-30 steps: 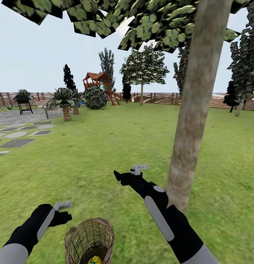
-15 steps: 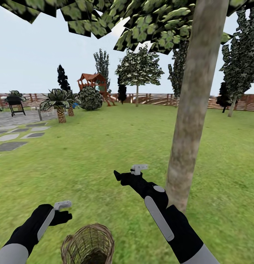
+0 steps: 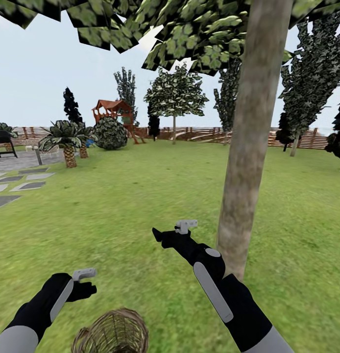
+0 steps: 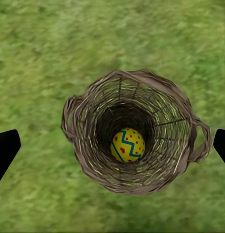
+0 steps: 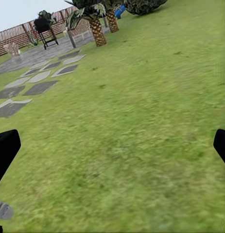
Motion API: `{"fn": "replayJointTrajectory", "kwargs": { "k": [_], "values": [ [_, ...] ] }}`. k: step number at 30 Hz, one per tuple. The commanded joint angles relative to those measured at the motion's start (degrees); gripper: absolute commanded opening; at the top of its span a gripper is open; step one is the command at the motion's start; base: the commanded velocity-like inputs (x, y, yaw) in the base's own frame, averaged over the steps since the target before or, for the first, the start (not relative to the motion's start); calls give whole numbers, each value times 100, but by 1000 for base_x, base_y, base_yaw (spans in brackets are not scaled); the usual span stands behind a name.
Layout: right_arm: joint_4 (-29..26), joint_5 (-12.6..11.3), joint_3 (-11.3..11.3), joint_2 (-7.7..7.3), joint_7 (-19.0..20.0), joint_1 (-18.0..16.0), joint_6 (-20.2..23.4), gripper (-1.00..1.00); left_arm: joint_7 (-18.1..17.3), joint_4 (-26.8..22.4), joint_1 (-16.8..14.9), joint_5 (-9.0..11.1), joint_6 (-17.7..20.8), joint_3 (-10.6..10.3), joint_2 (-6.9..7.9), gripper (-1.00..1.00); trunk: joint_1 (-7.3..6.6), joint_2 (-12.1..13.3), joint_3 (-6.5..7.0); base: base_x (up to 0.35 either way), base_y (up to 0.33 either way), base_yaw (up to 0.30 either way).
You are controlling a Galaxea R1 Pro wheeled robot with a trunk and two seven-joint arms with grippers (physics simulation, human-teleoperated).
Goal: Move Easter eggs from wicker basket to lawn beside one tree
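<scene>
The camera has turned since the earlier frames: the whole garden scene has slid leftward and the wicker basket (image 3: 111, 332) has sunk toward the lower edge of the head view. That is the head or base moving, not the things; both arms sit in the same place in the picture as before.

The basket stands upright on the lawn (image 3: 140, 206), just in front of the robot and near the foot of the tree (image 3: 243, 162), whose thick grey-tan trunk rises on the basket's far right side. One Easter egg (image 4: 127, 144), yellow with red dots and a blue zigzag, lies at the bottom of the basket, seen straight down through its round mouth in the left wrist view. No other egg can be seen there.

The left gripper (image 3: 84, 282) hovers directly above the basket, its two dark fingers spread wide on either side of the rim and nothing between them. The right gripper (image 3: 165, 235) reaches out over bare grass between the basket and the trunk, fingers likewise spread and empty.

The left arm is the nearer one: the egg lies straight below its gripper, so the likely move is a plain vertical descent into the mouth of the basket.

No writing, brand or label is readable anywhere.
</scene>
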Motion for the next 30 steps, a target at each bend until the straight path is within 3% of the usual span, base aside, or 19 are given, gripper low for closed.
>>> {"fn": "replayJointTrajectory", "kwargs": {
  "k": [1,30],
  "values": [
    [-9,-60,8,0,-55,-6,18,100,15,-6,-3,35,23,-12,3,100,3,-7,-9,87,68,-17],
    [-11,-60,8,0,-55,-6,18,100,25,-6,-3,30,-107,-22,-10,100,3,-7,-7,60,-38,-1]
  ]
}}
